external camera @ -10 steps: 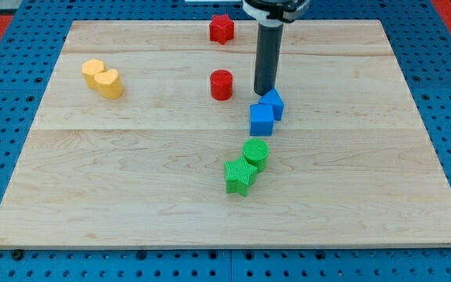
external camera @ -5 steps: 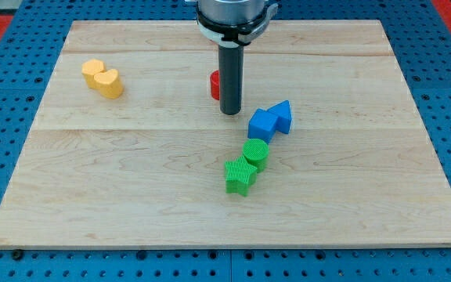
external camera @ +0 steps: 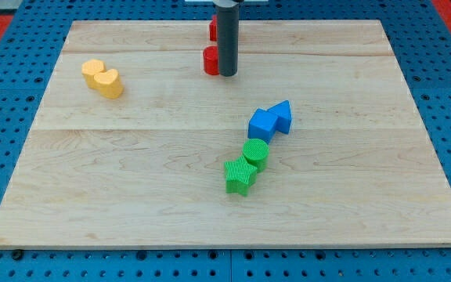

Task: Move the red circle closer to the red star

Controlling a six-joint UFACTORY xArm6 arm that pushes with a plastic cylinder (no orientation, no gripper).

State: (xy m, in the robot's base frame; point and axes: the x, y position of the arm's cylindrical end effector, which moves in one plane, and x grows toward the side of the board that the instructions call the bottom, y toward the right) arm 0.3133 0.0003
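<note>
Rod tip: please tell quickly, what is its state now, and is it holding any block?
My tip: no gripper, holds nothing; it sits against the red circle on its right side, just below the mostly hidden red star.

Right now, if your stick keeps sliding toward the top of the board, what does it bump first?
Probably the red star. My tip sits against the right side of the red circle, and the star is just above, partly hidden behind my rod, so depth is unclear and my tip might slip past.
</note>
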